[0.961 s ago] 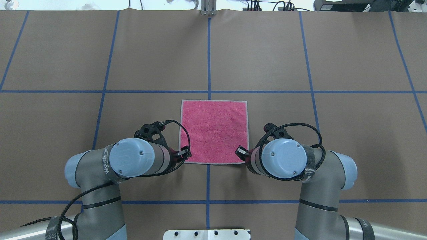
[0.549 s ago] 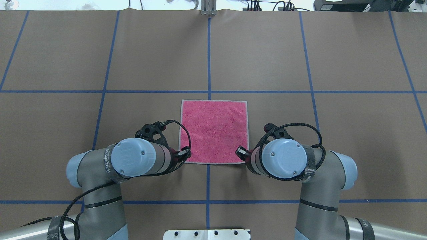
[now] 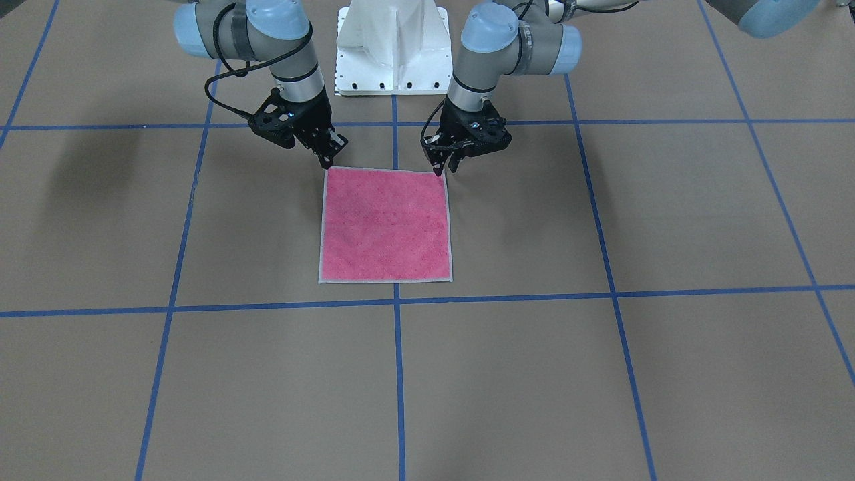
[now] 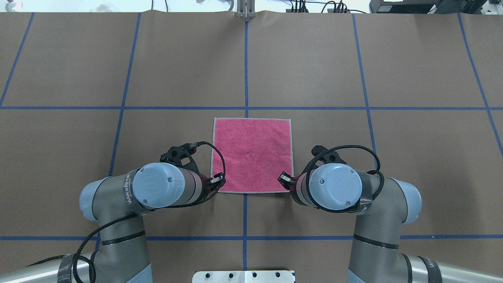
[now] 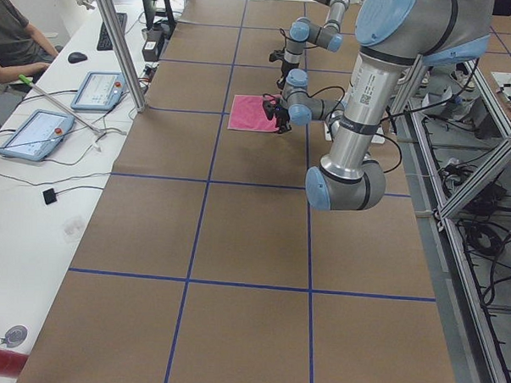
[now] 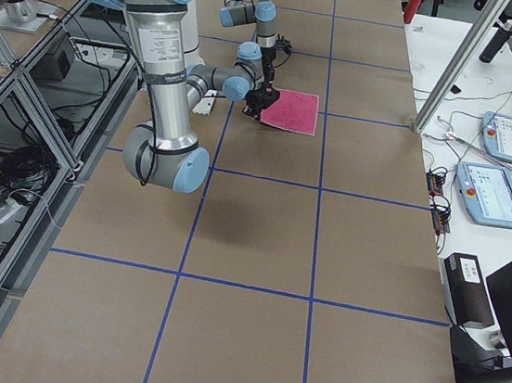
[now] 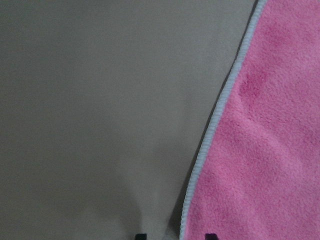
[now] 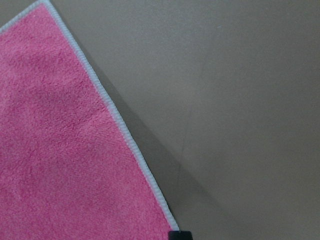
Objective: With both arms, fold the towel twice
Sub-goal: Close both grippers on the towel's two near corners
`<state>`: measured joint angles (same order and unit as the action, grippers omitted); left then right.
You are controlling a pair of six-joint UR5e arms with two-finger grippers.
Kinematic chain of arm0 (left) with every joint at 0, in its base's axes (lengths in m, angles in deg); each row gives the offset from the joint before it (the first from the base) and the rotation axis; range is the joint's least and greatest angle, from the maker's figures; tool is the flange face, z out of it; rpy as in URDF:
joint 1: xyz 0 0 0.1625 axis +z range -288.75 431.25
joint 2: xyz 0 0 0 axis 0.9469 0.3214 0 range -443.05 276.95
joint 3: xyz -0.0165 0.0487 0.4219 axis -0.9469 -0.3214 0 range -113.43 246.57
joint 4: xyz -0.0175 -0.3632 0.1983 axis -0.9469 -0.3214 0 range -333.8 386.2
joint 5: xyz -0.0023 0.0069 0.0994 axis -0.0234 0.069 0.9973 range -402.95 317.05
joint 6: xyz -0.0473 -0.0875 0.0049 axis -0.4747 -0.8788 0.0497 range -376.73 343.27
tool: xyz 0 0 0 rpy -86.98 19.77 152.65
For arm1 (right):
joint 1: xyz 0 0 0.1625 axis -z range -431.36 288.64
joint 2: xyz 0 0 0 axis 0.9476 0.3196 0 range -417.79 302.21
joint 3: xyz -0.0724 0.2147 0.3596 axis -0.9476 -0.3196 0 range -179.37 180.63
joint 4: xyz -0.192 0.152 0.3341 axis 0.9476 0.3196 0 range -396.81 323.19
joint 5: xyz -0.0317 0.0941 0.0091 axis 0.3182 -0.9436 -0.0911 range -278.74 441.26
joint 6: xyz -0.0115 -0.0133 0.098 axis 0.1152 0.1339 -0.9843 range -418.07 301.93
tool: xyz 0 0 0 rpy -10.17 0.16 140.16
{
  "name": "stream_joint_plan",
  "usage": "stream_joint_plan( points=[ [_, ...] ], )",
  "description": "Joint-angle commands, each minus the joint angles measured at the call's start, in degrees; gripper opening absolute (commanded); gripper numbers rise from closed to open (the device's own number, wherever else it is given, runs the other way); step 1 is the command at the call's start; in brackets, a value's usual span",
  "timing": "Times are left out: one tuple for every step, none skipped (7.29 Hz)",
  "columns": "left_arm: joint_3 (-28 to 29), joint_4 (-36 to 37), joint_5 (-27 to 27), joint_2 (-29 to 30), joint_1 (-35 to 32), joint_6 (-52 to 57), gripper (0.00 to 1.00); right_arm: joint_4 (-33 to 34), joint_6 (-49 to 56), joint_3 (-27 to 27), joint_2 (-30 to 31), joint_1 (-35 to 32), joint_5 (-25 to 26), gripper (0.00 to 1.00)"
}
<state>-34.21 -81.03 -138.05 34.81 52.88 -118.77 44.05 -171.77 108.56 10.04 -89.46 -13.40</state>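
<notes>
Overhead exterior shows the towel (image 4: 252,155) flat, pink side up, unfolded on the table (image 4: 314,59). The left gripper (image 3: 442,166), jaws parted astride the edge, and the right gripper (image 3: 327,159), jaws shut, sit at its near corners. Both folds remain.

The towel (image 4: 252,155) lies flat, pink face up, midway between the left and right edges of the table (image 4: 412,157) and closer to its far edge than its near one. The left gripper (image 4: 217,181) sits at the towel's near left corner and the right gripper (image 4: 283,179) at its near right corner. The wrists hide most of both, but the left one's jaws are parted and the right one's shut.
</notes>
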Motion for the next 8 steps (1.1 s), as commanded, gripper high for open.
stream_joint_plan(
  points=[
    [0.32,0.00,-0.09,0.17,0.09,0.00,0.31,0.00,-0.02,0.00,0.02,-0.01,0.00,0.00],
    [0.41,0.00,0.00,0.35,0.09,0.00,0.31,0.00,-0.02,0.00,0.02,-0.01,0.00,0.00],
    [0.41,0.00,-0.09,0.43,0.09,0.00,0.31,0.00,-0.02,0.00,0.02,-0.01,0.00,0.00],
    [0.41,0.00,-0.09,0.43,0.09,-0.09,0.31,0.00,-0.02,0.00,0.02,-0.01,0.00,0.00],
    [0.41,0.00,-0.09,0.52,0.09,-0.09,0.24,0.00,-0.02,0.00,0.11,-0.01,0.00,0.00],
    [0.41,0.00,-0.09,0.70,0.09,-0.09,0.07,0.00,-0.02,0.00,0.11,-0.01,0.00,0.00],
    [0.41,0.00,-0.09,0.70,0.09,-0.18,0.00,0.00,-0.02,0.00,0.11,-0.01,0.00,0.00],
    [0.67,0.00,-0.17,0.70,0.09,-0.18,0.00,0.09,-0.02,0.00,0.19,-0.01,0.00,0.00]
  ],
)
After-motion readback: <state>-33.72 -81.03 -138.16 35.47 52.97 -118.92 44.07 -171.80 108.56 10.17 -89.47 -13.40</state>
